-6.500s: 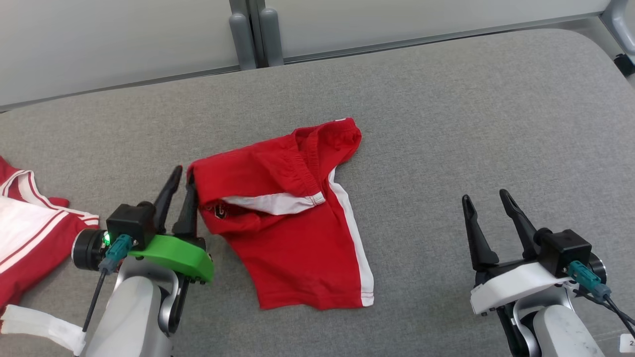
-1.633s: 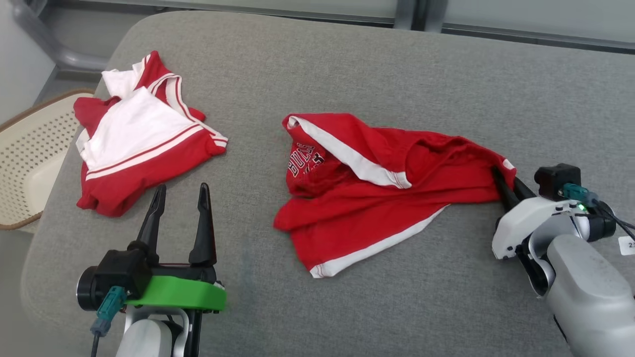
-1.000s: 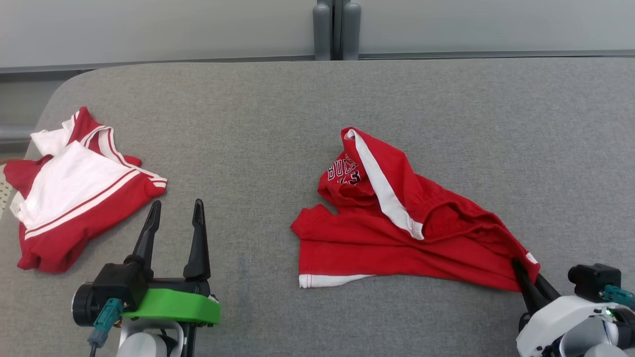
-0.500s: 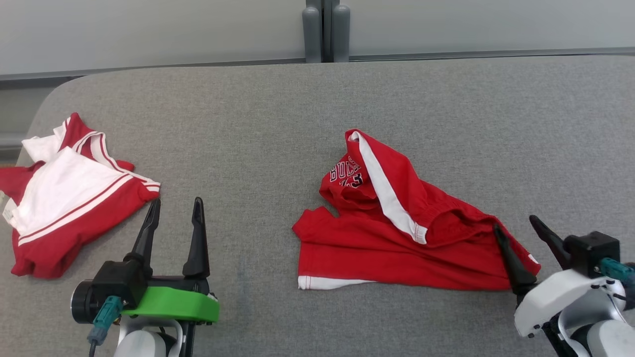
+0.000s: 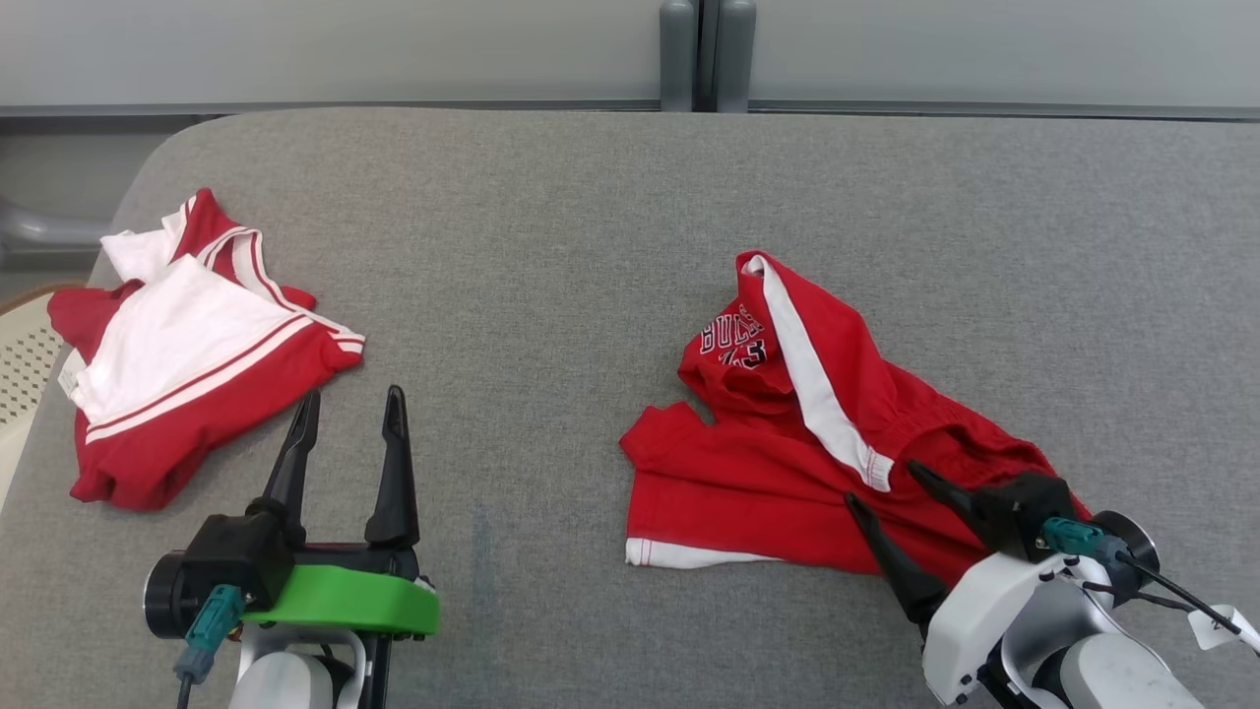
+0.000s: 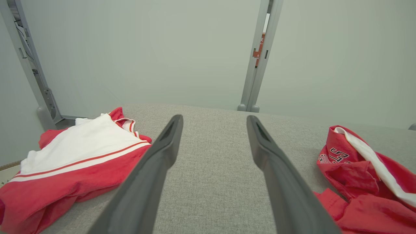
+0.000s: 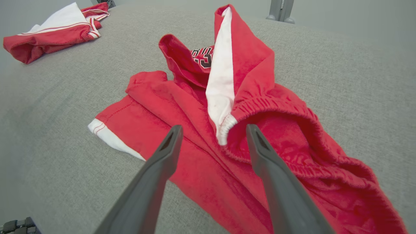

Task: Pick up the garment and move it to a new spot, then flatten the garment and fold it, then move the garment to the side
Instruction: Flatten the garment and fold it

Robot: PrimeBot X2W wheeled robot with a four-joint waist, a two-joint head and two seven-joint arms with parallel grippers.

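The garment (image 5: 787,443) is a pair of red shorts with white side stripes and a dark printed logo, lying crumpled on the grey table (image 5: 551,246) right of centre. It also shows in the right wrist view (image 7: 208,107) and at the right edge of the left wrist view (image 6: 364,182). My right gripper (image 5: 881,483) hovers open over its near right part, by the elastic waistband (image 7: 269,110), with nothing between the fingers (image 7: 162,156). Far to the left, my left gripper (image 5: 349,399) stands open and empty over bare cloth, its fingers (image 6: 165,149) pointing away.
A second red and white garment (image 5: 187,345) lies folded at the table's left end, seen too in the left wrist view (image 6: 74,156). A pale perforated basket (image 5: 20,374) sits beyond the left edge. A grey wall with a vertical post (image 5: 701,54) stands behind the table.
My right gripper let go of the garment's corner, opened wide and swung left over the waistband. The garment stays where it was laid. The head camera shifted a little; the left gripper kept still.
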